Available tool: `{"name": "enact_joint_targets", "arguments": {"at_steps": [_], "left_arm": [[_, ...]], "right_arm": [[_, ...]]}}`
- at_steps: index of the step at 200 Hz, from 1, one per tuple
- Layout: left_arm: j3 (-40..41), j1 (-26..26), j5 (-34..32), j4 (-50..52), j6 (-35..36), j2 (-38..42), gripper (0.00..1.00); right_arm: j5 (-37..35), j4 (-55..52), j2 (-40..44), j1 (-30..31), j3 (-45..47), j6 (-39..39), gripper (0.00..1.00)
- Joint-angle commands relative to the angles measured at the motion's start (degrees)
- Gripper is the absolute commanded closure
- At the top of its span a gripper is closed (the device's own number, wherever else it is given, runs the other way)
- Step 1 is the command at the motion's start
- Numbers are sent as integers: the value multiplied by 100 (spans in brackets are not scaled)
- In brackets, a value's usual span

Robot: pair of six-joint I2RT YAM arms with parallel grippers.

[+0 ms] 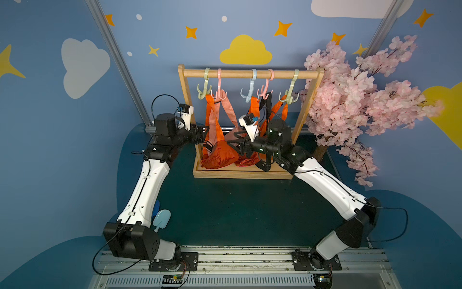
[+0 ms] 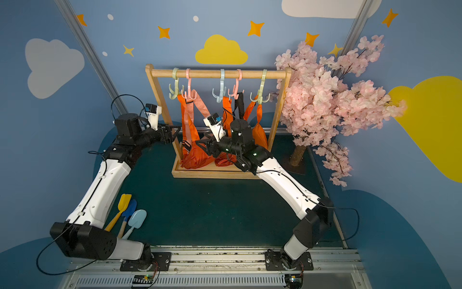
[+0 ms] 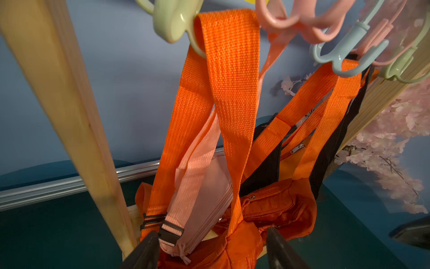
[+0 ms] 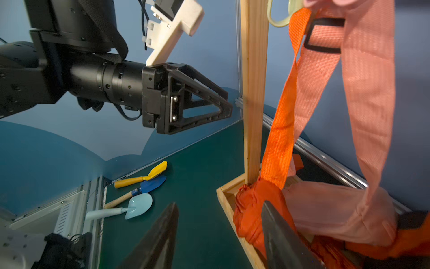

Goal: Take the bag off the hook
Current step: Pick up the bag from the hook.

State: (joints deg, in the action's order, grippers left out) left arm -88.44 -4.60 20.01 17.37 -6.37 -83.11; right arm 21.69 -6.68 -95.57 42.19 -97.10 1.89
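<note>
An orange bag (image 1: 220, 156) (image 2: 195, 157) rests in the rack's base, and its orange strap (image 3: 230, 69) loops over the leftmost green hook (image 1: 205, 91) (image 3: 172, 23). A pink bag (image 3: 204, 198) (image 4: 325, 205) hangs against it from a pink hook (image 1: 219, 93). My left gripper (image 2: 174, 132) (image 3: 214, 246) is open at the rack's left post, and the lower ends of both bags lie beyond its fingertips (image 3: 149, 251). My right gripper (image 1: 233, 142) (image 4: 218, 223) is open low at the rack's front; one of its fingers (image 4: 279, 237) overlaps the orange bag (image 4: 251, 209).
The wooden rack (image 1: 250, 73) carries several hooks and more orange bags (image 1: 250, 160), with a black strap (image 1: 267, 102) among them. A pink blossom tree (image 1: 350, 100) stands right of it. Three toy shovels (image 2: 127, 215) (image 4: 139, 186) lie by the left arm's base.
</note>
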Motion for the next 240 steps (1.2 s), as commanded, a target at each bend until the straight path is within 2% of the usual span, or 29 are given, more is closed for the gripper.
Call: {"name": "enact_joint_targets", "arguments": {"at_steps": [1,57,89,104,112,128,150,240], "left_arm": [[-236,43,133,-76,111,-134,28],[-226,115,124,-401,36,-257,28],[-210,126,185,-418,-1,-287,28],[-192,126,196,-427,-11,-276,28],[-182,124,206,-442,-13,-277,28],[-173,126,208,-467,-14,-282,28],[-171,135,170,-487,-14,-268,28],[-104,159,-32,-768,-61,-352,29]], "right_arm": [[-542,306,-520,111,-537,17,45],[-1585,619,-1903,306,-1767,-10,42],[-2111,609,-2391,377,-2267,-98,44],[-2263,600,-2519,401,-2400,-151,51],[-2271,589,-2546,398,-2470,-174,59],[-2241,507,-2548,403,-2579,-198,84],[-2236,495,-2409,412,-2599,-228,100],[-2034,171,-1497,415,-2600,-402,100]]}}
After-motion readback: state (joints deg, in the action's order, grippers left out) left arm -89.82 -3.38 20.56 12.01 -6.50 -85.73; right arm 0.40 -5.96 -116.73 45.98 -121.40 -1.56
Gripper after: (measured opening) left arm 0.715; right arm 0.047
